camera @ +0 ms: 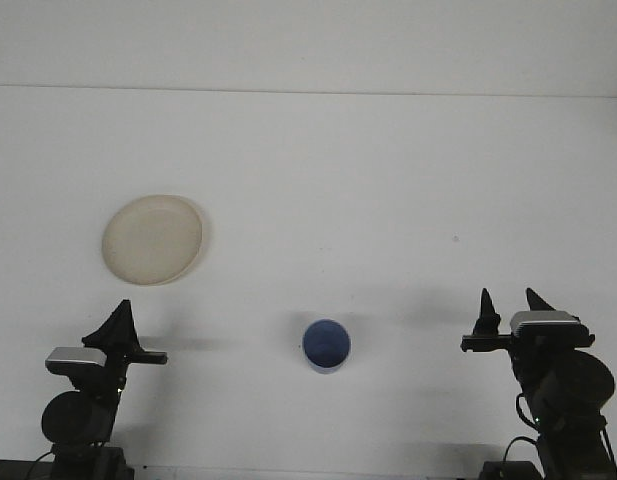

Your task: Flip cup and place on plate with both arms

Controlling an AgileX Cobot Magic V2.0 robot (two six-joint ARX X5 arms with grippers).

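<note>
Taking the blue cup (326,346) as the landmark, it stands on the white table (318,180) near the front edge, roughly midway between the two arms. Its mouth faces up, so the blue inside shows, and nothing touches it.

Far to the cup's left, at about the same depth, the left gripper (121,322) points away from the robot above its black wrist and silver camera block. Its fingers overlap into one dark triangular shape from this angle, so how far apart they stand cannot be told. They hold nothing, and they touch neither the cup nor the plate.

Behind the cup and to its left, farther out on the table, the cream plate (152,239) lies flat. It sits well apart from the cup and almost straight beyond the left gripper, with bare table between them. Nothing rests on it.

Far to the cup's right, again at similar depth, the right gripper (510,311) also points away from the robot. Its two dark fingers (483,309) rise as separate tips with a clear gap of white table between them, so they are spread. Nothing sits in that gap, and the fingers are well clear of the cup.
</note>
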